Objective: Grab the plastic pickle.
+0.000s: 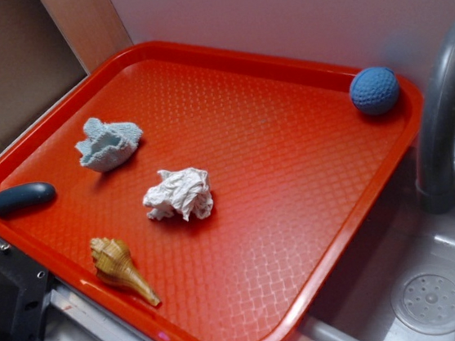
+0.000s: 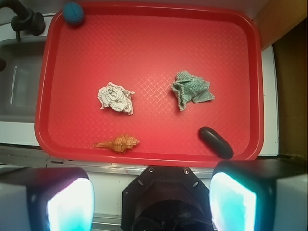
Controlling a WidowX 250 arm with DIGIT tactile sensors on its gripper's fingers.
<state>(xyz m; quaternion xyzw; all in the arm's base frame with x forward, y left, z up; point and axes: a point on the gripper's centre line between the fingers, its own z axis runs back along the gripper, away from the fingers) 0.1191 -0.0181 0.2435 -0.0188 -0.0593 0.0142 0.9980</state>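
Presently, findings as follows.
Tray: red plastic tray point(image 1: 229, 113) with a textured floor, set beside a grey sink point(image 1: 437, 278).
Pickle: the plastic pickle point(image 1: 22, 197) lies flat on the tray floor, close against the tray's raised rim; in my wrist view it sits at the near right corner, lying diagonally.
My fingers: my gripper point(image 2: 151, 197) hangs above and short of the tray's near edge, two pads point(image 2: 70, 204) spread wide apart, nothing between them, touching nothing.
Shell: tan ridged seashell point(image 1: 122, 270) near the same rim, apart from the pickle.
Cloth: pale blue-green knitted cloth point(image 1: 109, 143), crumpled, near the pickle but not touching.
Paper: white crumpled wad point(image 1: 179, 195) towards the tray's middle.
Ball: blue knitted ball point(image 1: 374, 90) in the far corner, by the tap point(image 1: 442, 105), well apart from the pickle.
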